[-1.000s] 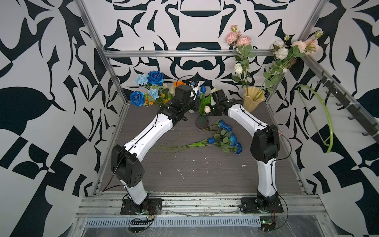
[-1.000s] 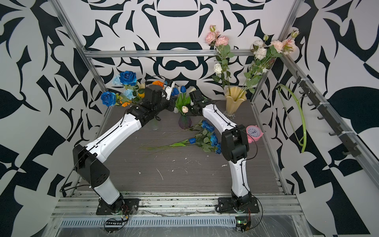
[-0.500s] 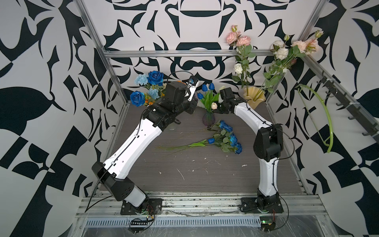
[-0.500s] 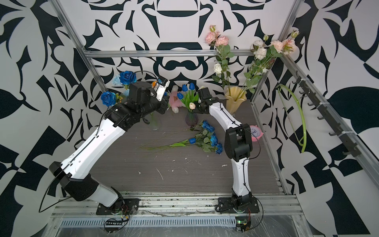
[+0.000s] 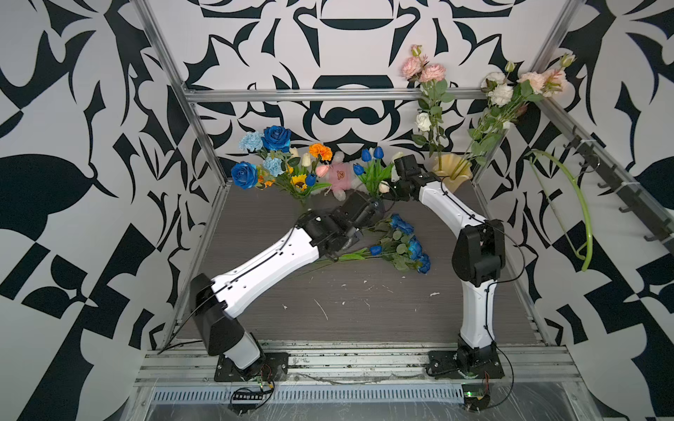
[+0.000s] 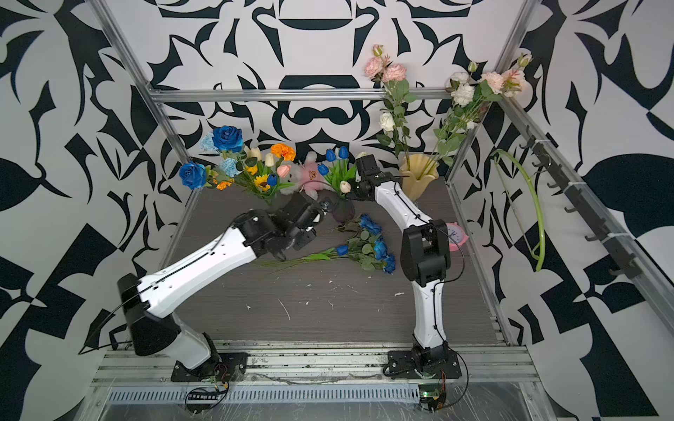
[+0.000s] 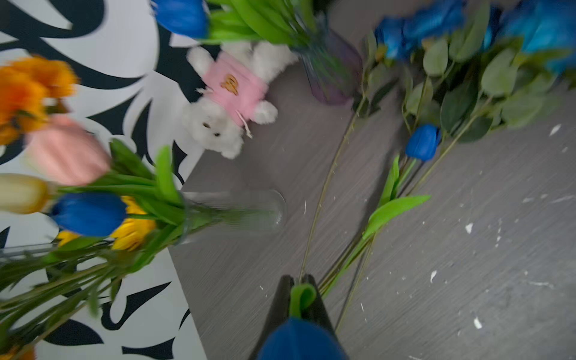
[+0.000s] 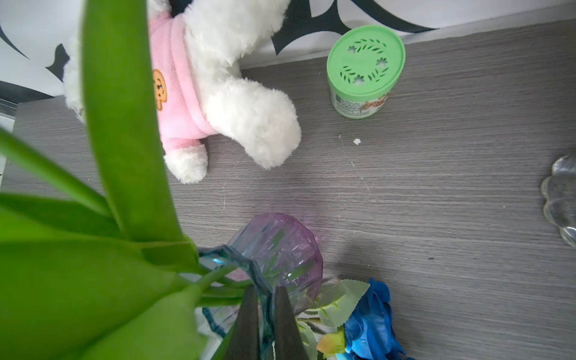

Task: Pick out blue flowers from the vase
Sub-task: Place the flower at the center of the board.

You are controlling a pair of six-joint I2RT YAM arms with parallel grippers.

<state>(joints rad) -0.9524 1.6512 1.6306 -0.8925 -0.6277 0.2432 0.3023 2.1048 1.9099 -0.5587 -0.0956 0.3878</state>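
My left gripper (image 7: 300, 280) is shut on the green stem of a small blue tulip (image 7: 300, 339), whose bloom sits close to the camera. It hangs low over the stems of the blue flowers (image 5: 408, 244) (image 6: 375, 244) lying on the table. In both top views the left gripper (image 6: 281, 257) points down and hides the held tulip. My right gripper (image 8: 265, 293) (image 5: 388, 195) is shut on the rim of the purple glass vase (image 8: 274, 249) (image 6: 343, 213), which holds blue tulips (image 5: 372, 155) and a cream one. Blue roses (image 5: 276, 138) stand in a clear vase (image 7: 237, 215) at the back left.
A plush bear in pink (image 5: 339, 175) lies against the back wall between the two vases. A yellow vase (image 5: 450, 171) with pink and white blooms stands back right, a green tin (image 8: 364, 71) near it. A pink clock (image 6: 456, 235) sits behind the right arm.
My left arm rose to the tulips in the purple vase, closed, then swung down over the flower pile with one blue tulip. The right gripper stayed on the vase rim; the vase shifted slightly right.
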